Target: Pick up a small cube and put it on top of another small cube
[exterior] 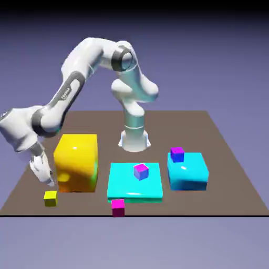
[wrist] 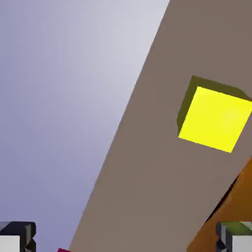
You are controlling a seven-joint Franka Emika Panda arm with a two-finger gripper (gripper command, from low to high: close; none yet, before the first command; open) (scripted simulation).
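At the exterior view's left you had the white two-finger gripper (exterior: 51, 182) with its fingers spread wide and nothing between them; just below it, on the near left of the table, sat the small plain yellow cube (exterior: 50, 198), left of the large glossy yellow block (exterior: 76, 163). It looked light, rigid and perhaps slick, best pinched squarely across two opposite side faces, low down.

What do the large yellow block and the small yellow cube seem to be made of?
Large yellow block: perhaps glossy plastic or lacquered wood; a bright highlight near its top and a greenish sheen low on one side suggest a shiny finish.
Small yellow cube: possibly plastic, smoother and flatter in look, evenly coloured with no sharp highlight.
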